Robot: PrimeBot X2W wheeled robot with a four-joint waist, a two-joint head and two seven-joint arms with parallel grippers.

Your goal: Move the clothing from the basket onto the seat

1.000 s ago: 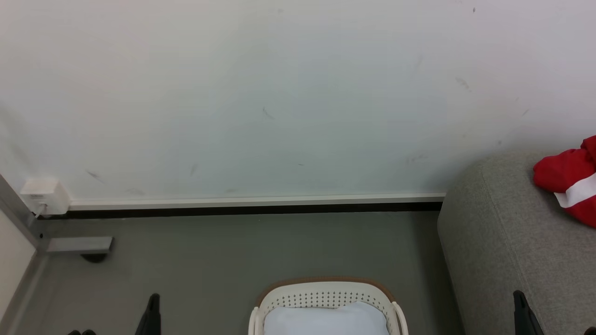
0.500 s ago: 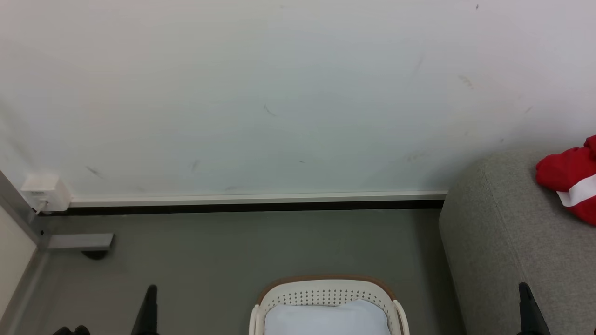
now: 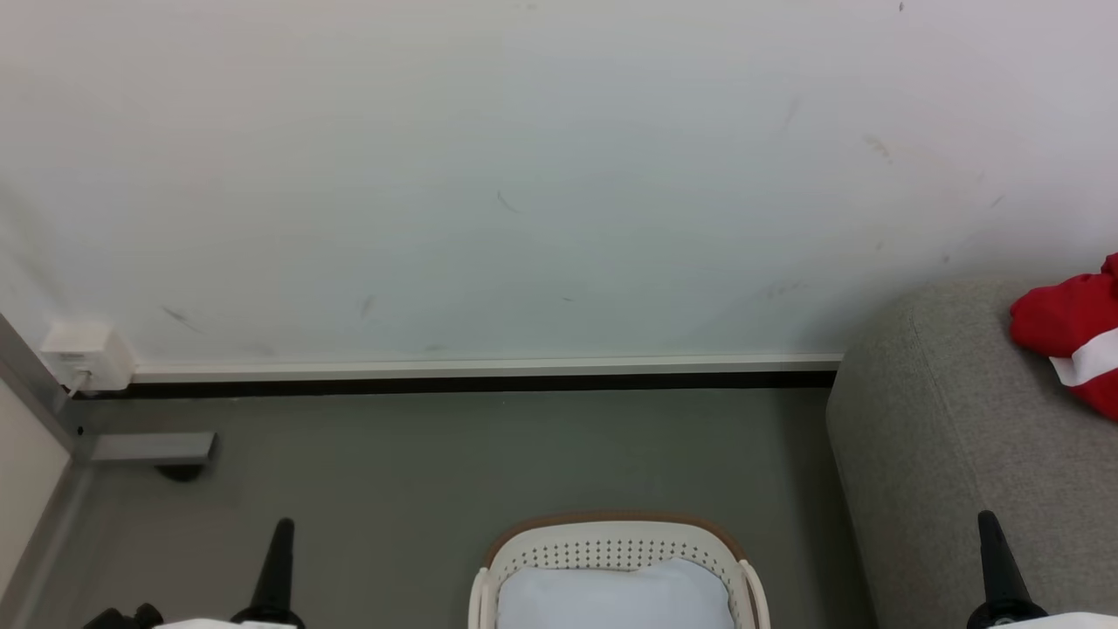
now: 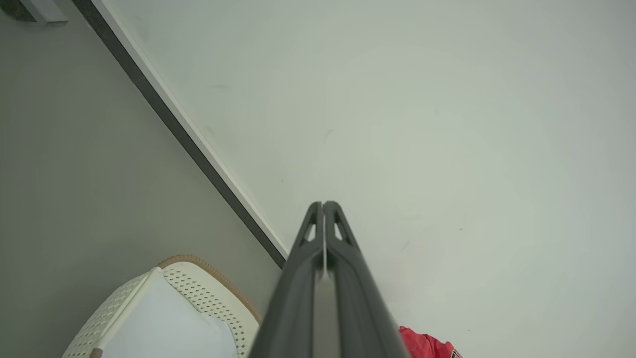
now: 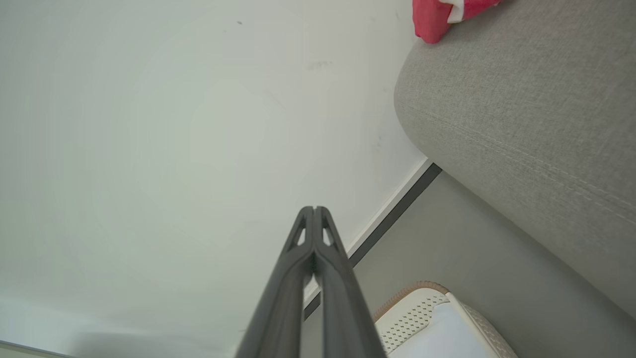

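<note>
Red clothing (image 3: 1070, 336) with a broad white stripe lies on the grey seat (image 3: 943, 454) at the right; it also peeks in as the clothing (image 5: 437, 15) on the seat (image 5: 521, 114), and as the clothing (image 4: 427, 345). The cream basket (image 3: 616, 546) with a brown rim stands on the floor at bottom centre, holding a plain pale cloth (image 3: 616, 598). My left gripper (image 3: 281, 528) is shut at the lower left and my right gripper (image 3: 988, 520) is shut at the lower right. Both point up, empty, apart from the basket. The left gripper (image 4: 323, 204) and right gripper (image 5: 314, 209) show pressed fingers.
A white wall with a dark baseboard (image 3: 480, 383) runs behind the grey floor. A white socket box (image 3: 87, 356) and a grey metal foot (image 3: 153, 447) sit at the far left.
The camera has tipped slightly, so the scene has shifted up a little. Both grippers now reach higher into the head view, still shut. The clothing and basket lie as before.
</note>
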